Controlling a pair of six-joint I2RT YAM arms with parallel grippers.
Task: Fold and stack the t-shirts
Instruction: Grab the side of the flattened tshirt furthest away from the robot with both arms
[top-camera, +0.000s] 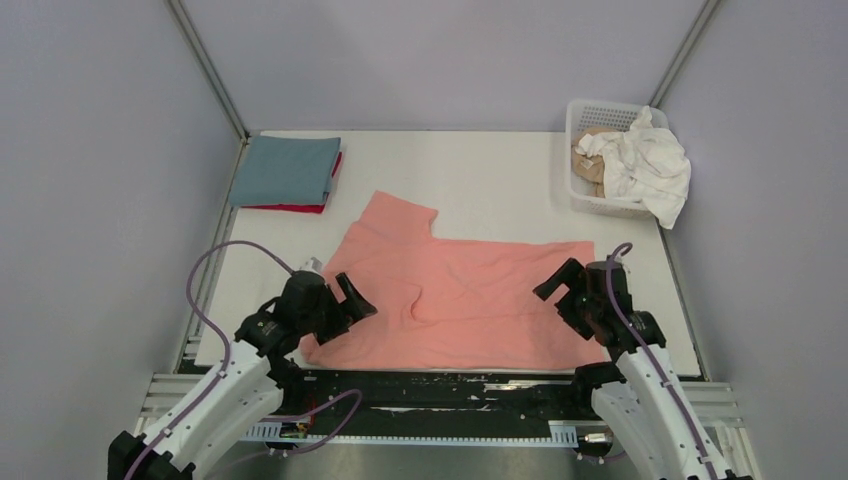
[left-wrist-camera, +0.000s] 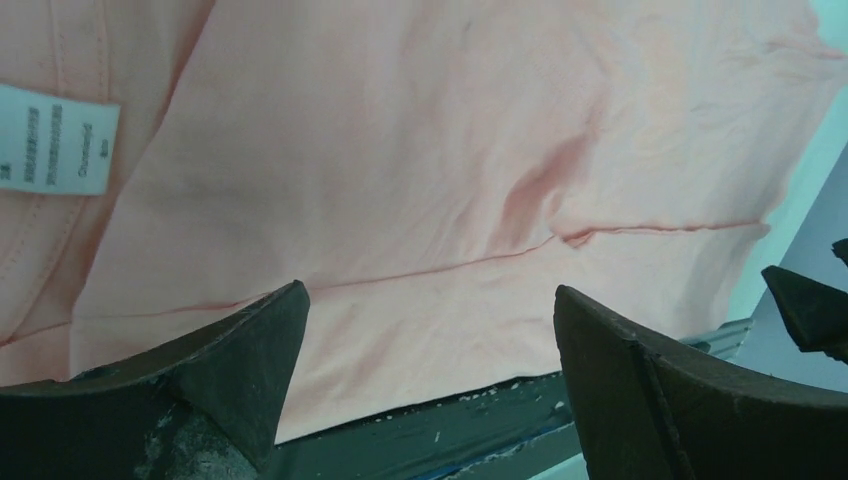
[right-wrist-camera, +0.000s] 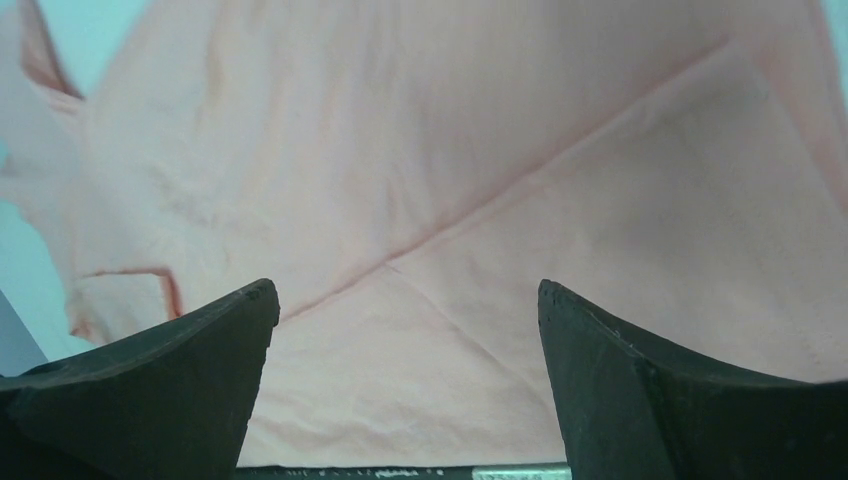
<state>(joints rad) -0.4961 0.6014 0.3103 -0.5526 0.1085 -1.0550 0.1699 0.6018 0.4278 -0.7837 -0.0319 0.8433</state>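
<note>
We see a white table (top-camera: 480, 170) with a salmon pink cotton t-shirt (top-camera: 470, 290) spread flat at its near-centre. At far left a folded grey-blue t-shirt (top-camera: 285, 170) lies on a folded red t-shirt (top-camera: 300, 208). At far right a white lattice basket (top-camera: 590, 205) holds crumpled white (top-camera: 645, 165) and tan (top-camera: 592, 165) shirts. Our left gripper (top-camera: 358, 297) and right gripper (top-camera: 558, 302) hang wide apart over the pink shirt's near corners, holding nothing. A white label (left-wrist-camera: 55, 140) shows.
</note>
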